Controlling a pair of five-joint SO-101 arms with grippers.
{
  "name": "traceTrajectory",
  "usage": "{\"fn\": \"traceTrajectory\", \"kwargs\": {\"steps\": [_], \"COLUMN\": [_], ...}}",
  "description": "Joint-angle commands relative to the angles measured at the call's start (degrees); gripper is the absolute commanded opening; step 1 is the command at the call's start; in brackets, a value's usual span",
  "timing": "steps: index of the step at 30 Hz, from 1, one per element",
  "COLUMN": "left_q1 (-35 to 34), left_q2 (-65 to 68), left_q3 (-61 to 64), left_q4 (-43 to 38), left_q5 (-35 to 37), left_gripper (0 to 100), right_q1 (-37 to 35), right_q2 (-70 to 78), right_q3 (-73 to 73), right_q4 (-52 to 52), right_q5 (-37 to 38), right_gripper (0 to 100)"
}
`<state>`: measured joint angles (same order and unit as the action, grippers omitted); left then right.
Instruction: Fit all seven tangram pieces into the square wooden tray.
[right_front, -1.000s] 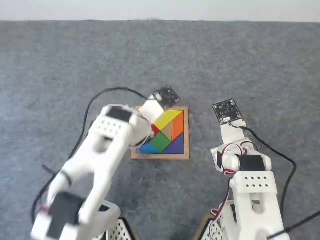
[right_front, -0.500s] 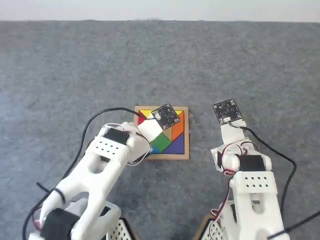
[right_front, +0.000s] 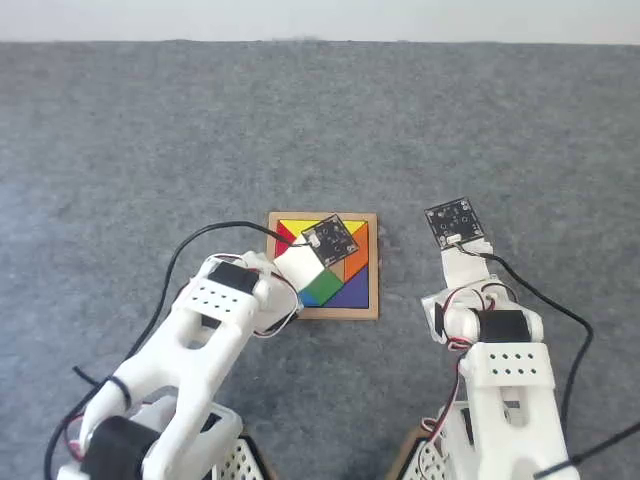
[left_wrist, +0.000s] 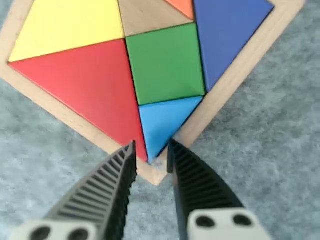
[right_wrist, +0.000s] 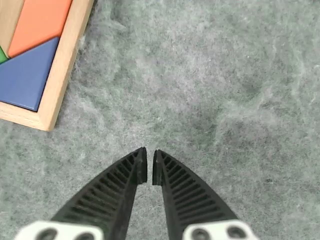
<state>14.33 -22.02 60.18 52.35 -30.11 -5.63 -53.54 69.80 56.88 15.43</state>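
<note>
Wooden tray (right_front: 340, 312) sits mid-desk (right_front: 520, 120). Pieces lie flat inside it: yellow triangle (left_wrist: 65, 22), red triangle (left_wrist: 95, 95), green square (left_wrist: 165, 62), light-blue triangle (left_wrist: 162, 122), dark-blue triangle (left_wrist: 227, 35), orange piece (right_wrist: 37, 22), plain wood piece (left_wrist: 150, 15). Left claw (left_wrist: 151, 150) has a narrow gap, holds nothing, and hangs over the tray corner by the light-blue tip. Right claw (right_wrist: 148, 167) is nearly closed, holds nothing, over grey desk beside tray.

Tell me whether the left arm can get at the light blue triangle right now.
Probably yes: the left gripper hangs open over the tip of the light blue triangle, nothing between, though it lies flush in the tray.
</note>
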Motion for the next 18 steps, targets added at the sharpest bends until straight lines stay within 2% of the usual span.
{"fn": "traceTrajectory", "kwargs": {"steps": [1,6,12,18], "left_q1": [0.0,0.26,0.09,-0.26], "left_q2": [3.34,1.76,-9.41,-12.31], "left_q3": [-2.15,-5.49,-6.73,-4.88], "left_q4": [-1.23,-0.35,7.21,3.96], "left_q5": [0.79,0.88,1.23,6.86], "left_gripper": [10,8,8,8], "right_q1": [-0.57,-0.57,-0.57,-0.57], "right_q2": [-1.54,-1.54,-1.54,-1.54], "right_q3": [-0.79,-0.79,-0.79,-0.79], "right_q4": [-0.31,-0.31,-0.31,-0.4], "right_q5": [0.44,0.44,0.62,0.44], "right_gripper": [4.0,4.0,4.0,4.0]}}
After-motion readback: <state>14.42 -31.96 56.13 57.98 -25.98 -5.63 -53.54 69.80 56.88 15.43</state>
